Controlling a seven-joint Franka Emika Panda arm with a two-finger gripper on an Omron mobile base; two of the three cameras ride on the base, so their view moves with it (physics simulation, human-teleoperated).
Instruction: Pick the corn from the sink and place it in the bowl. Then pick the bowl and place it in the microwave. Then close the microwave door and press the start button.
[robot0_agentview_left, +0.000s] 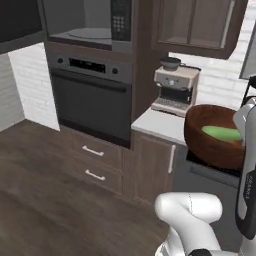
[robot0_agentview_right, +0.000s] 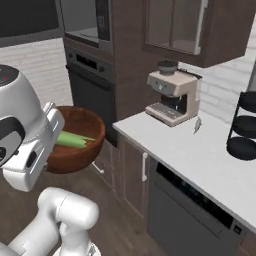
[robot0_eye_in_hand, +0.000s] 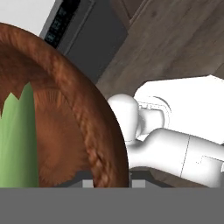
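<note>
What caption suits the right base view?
Arm carries the bowl, corn inside, beside the counter toward the open microwave.

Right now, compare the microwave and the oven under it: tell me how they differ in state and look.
The microwave stands open, its grey interior and round turntable exposed; the oven is shut behind its dark door. The microwave has a keypad panel down its right side, while the oven has a display strip with knobs across its top. The oven carries a long horizontal handle bar; no such handle shows on the microwave. Both are built into the same dark wooden column.
</note>
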